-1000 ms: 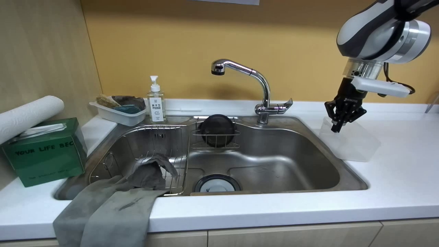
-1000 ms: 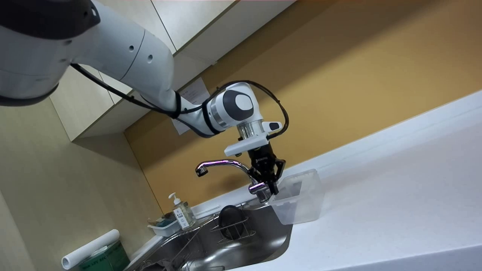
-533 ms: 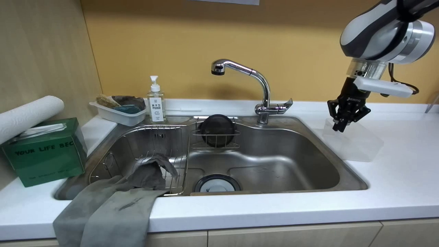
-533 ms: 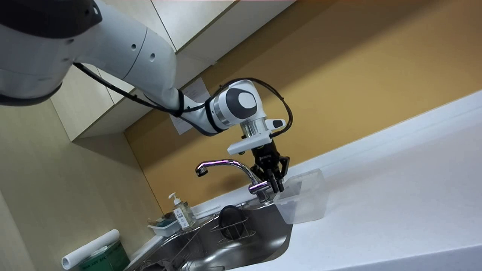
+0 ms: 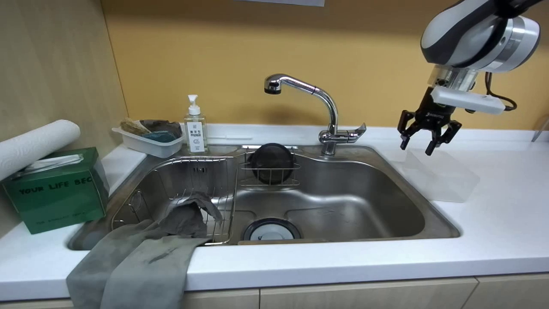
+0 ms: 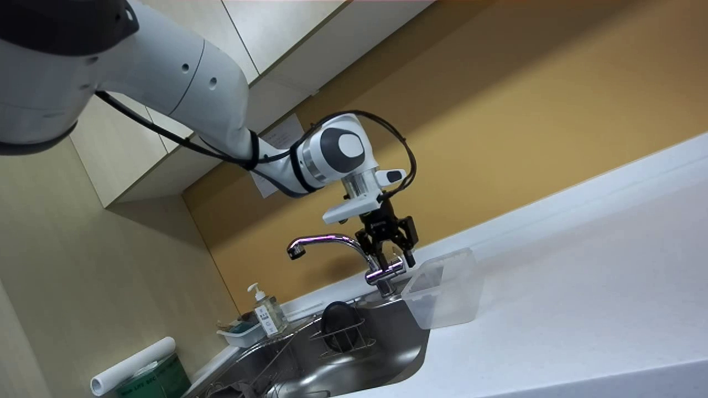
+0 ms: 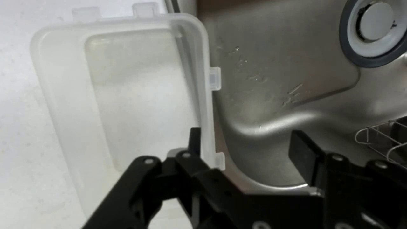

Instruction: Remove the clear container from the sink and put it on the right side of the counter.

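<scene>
I find the gripper [image 5: 416, 147] with jaws spread wide, apart from the clear container [image 7: 143, 89] on the counter [image 5: 506, 223].

Clear, open-topped container [image 7: 130, 105] stands upright on the white counter [image 5: 510, 214] beside the steel sink [image 5: 351, 214]

The white counter [image 5: 506, 234] carries the clear container [image 7: 140, 92], a green box [image 5: 58, 193] and a draped grey cloth [image 5: 141, 262]
</scene>
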